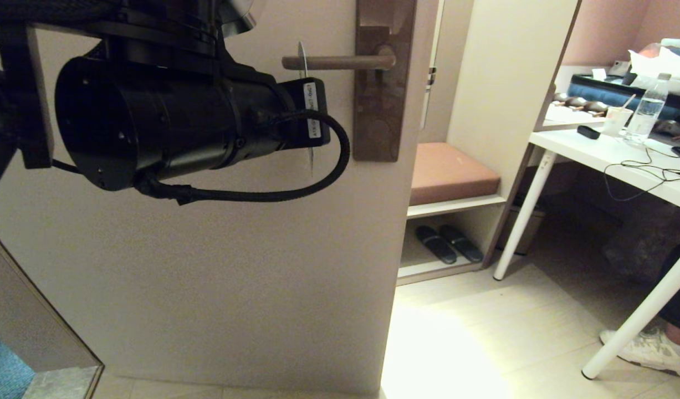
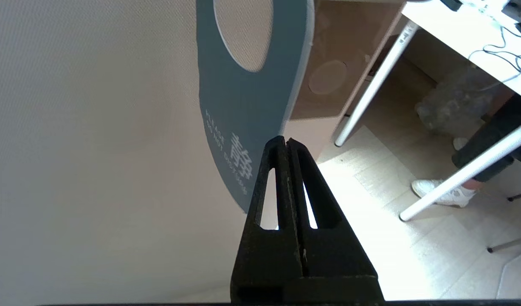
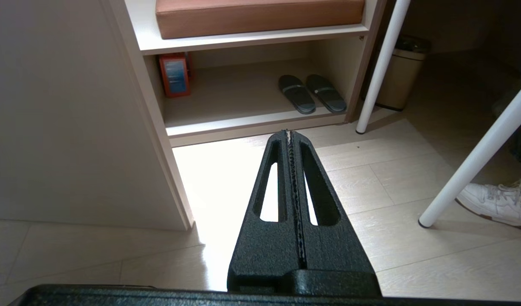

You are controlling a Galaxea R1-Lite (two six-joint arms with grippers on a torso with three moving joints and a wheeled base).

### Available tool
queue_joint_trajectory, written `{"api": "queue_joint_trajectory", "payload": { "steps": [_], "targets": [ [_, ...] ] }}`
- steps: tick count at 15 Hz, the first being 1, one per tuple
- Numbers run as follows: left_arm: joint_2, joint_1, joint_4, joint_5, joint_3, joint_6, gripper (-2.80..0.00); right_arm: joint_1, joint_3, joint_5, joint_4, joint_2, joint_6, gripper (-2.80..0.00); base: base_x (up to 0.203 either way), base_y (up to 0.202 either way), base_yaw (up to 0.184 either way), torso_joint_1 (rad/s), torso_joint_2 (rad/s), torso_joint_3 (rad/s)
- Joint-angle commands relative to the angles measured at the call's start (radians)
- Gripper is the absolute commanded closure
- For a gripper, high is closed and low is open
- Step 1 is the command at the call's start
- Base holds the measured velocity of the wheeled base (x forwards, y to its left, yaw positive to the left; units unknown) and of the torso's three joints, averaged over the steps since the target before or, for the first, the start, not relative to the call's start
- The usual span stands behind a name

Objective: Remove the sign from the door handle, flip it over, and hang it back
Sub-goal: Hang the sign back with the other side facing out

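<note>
The sign (image 2: 243, 106) shows its slate-blue "DO NOT DISTURB" face in the left wrist view, with its round hole towards the top. My left gripper (image 2: 285, 140) is shut on the sign's long edge. In the head view the sign (image 1: 302, 51) is edge-on, standing out from the door. It crosses the door handle (image 1: 340, 62) near the lever's free end and seems threaded on it. The dark backplate (image 1: 381, 111) is just right of it. My left arm (image 1: 168, 122) hides the fingers there. My right gripper (image 3: 289, 132) is shut and empty, low over the floor.
The door edge (image 1: 395, 233) is right of the handle. Beyond it stands a shelf unit with a brown cushion (image 1: 450, 172) and slippers (image 1: 448, 243). A white table (image 1: 611, 155) with a bottle stands at the right. A person's white shoe (image 1: 647, 349) rests by its leg.
</note>
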Motion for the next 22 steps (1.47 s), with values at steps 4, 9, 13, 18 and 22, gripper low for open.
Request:
{"api": "queue_joint_trajectory", "payload": {
  "steps": [4,9,13,18,22],
  "targets": [
    [-0.057,0.0,0.001,0.009,0.061,-0.003,0.0,0.0,0.0,-0.001,0.001,0.0,0.0,0.0,0.0,0.0,0.0,0.0,0.0,0.0],
    [-0.102,0.022,0.002,0.01,0.104,-0.003,0.0,0.0,0.0,0.0,0.001,0.0,0.0,0.0,0.0,0.0,0.0,0.0,0.0,0.0],
    [-0.09,0.08,-0.003,0.002,0.106,-0.001,0.0,0.0,0.0,-0.001,0.001,0.0,0.0,0.0,0.0,0.0,0.0,0.0,0.0,0.0],
    [0.002,0.129,-0.012,-0.013,0.059,-0.011,0.0,0.0,0.0,0.0,0.001,0.0,0.0,0.0,0.0,0.0,0.0,0.0,0.0,0.0],
    [0.072,0.128,-0.011,-0.055,-0.046,-0.008,0.0,0.0,0.0,0.0,0.001,0.0,0.0,0.0,0.0,0.0,0.0,0.0,0.0,0.0]
  ]
}}
